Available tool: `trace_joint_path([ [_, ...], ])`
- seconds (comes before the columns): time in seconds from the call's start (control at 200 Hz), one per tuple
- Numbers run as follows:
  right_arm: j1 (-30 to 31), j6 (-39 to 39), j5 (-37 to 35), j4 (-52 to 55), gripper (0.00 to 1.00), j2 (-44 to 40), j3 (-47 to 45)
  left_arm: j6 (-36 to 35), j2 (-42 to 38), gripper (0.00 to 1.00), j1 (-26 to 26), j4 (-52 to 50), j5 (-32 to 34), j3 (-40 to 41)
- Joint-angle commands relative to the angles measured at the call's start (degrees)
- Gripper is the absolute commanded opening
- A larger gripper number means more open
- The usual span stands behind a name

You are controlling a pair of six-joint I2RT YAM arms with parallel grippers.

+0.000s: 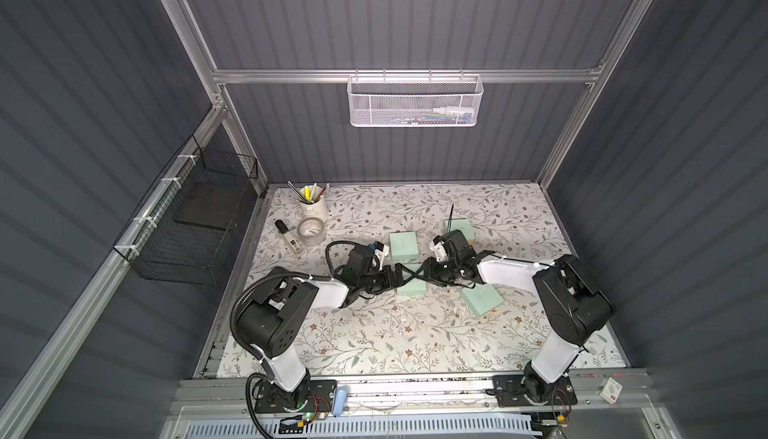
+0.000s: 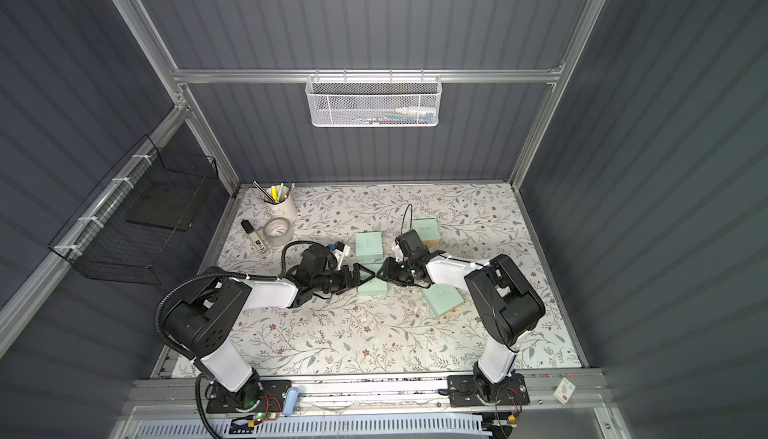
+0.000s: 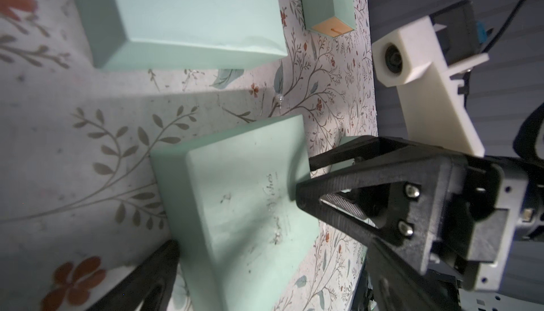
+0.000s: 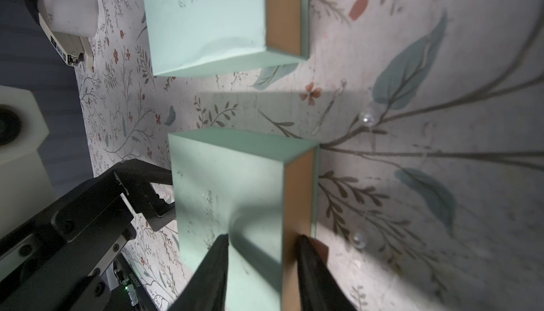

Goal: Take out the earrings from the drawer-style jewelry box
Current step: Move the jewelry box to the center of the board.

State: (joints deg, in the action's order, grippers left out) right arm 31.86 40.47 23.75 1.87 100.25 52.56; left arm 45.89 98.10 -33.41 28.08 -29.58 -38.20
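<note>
Working the middle box from both ends. On the right gripper, jaws about half closed, astride the corner at the brown drawer front: one finger over the mint top, the other against the brown face. Cannot tell whether pinching anything. On the left gripper, jaws spread full wide at the far end of the box, gripping nothing.

Drawer apparently shut between the two pairs of jaws, so no view of anything inside. Just outside the right jaws, past the brown end, loose on the table — tiny pale round earrings, two close by, a third farther off.

Probably featherweight, hard and glossy; likely to roll or skid away from a clumsy pinch. Best taken across the ball, fingertips low to the table, closing slowly. For the box: light card, easily dented — steady the sleeve by its sides and draw the brown end straight out.
</note>
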Motion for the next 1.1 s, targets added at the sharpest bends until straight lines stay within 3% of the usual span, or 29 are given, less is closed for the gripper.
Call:
trace_joint_path([
  [0.0, 0.22, -0.70, 1.92, 0.04, 0.40, 1.15, 1.50, -0.85, 0.26, 1.00, -0.43, 0.06, -0.34, -1.38],
  [0.495, -0.19, -0.74, 1.58, 0.41, 0.41, 1.98, 2.51, -0.04, -1.14, 1.00, -0.43, -0.49, 2.28, 0.24],
  [1.096, -0.79, -1.80, -2.52, 5.64, 0.46, -4.40, 1.90, -2.82, -10.84, 1.00, -0.35, -8.43, 6.99, 1.86],
])
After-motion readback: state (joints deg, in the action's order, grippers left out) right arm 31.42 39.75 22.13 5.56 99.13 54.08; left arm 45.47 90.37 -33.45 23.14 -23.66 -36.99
